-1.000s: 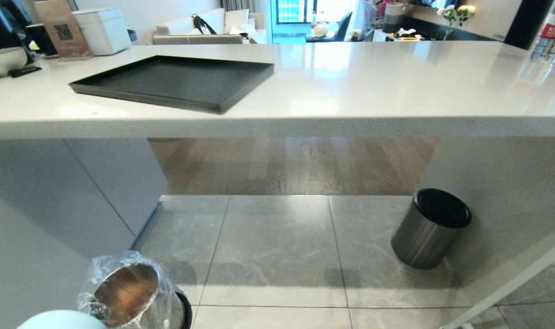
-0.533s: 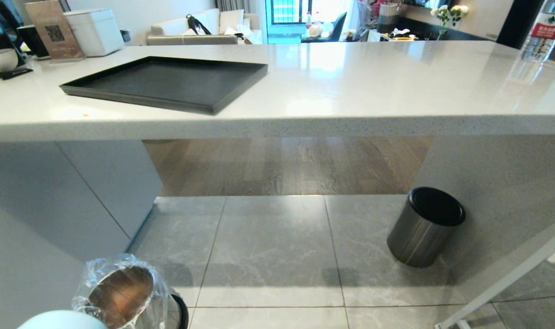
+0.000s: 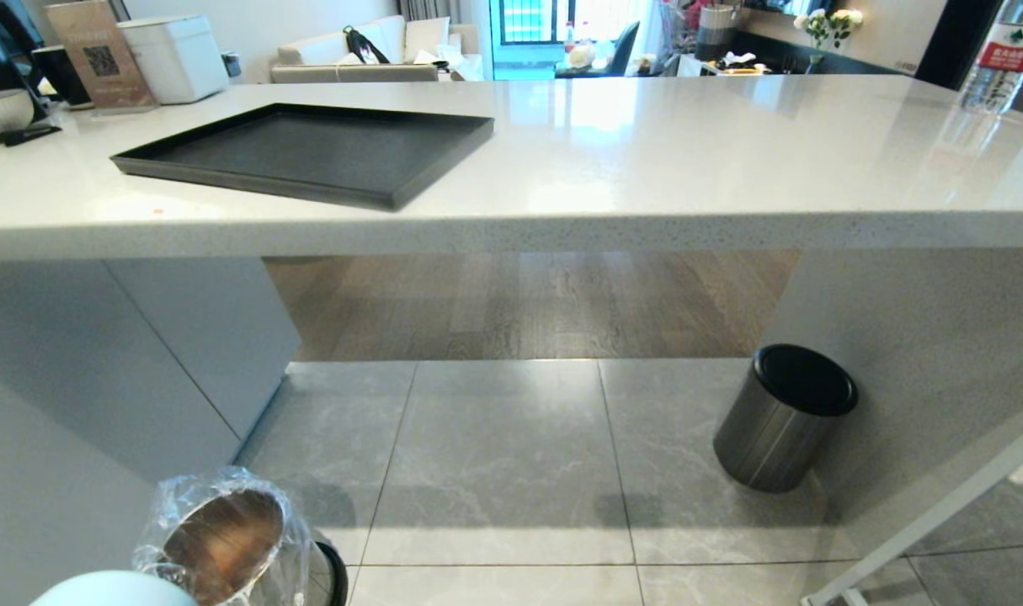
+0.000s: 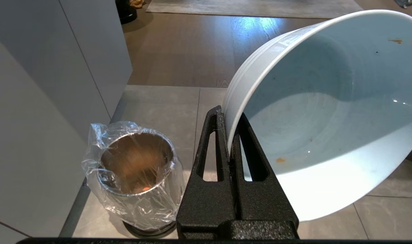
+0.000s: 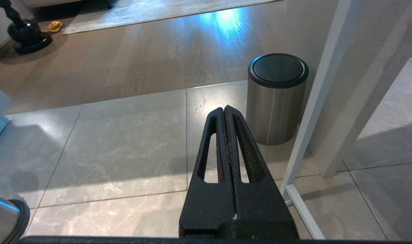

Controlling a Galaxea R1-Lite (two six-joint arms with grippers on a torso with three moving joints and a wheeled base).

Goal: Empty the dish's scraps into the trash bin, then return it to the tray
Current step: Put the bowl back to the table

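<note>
A pale stone surface [image 3: 646, 160] spans the upper part of the head view, with a living area and bright window behind it. On its left part lies the tray [image 3: 309, 151], flat and bare. Beyond the tray stand a white box [image 3: 174, 55] and a brown card with a code [image 3: 98, 55]; a water bottle [image 3: 995, 59] stands at the far right edge. Below the surface, grey floor tiles meet a strip of wood flooring. A darker steel bin with a black lid [image 3: 785, 417] stands on the tiles to the right, beside a white frame leg.

The trash bin [image 4: 136, 173] stands on the tiles near the grey cabinet side, its crinkled clear liner folded over the rim; a small orange bit of the scraps [image 4: 145, 188] shows low inside it.

The left tool [image 4: 229, 135] is clamped on the rim of the dish [image 4: 328, 112], one finger outside the wall and one inside. The dish is tilted on its side, just beside the trash bin, holding only a few orange smears.

The right tool [image 5: 225, 112] hangs over the tiles with its fingers pressed together, holding nothing, near the lidded bin.
</note>
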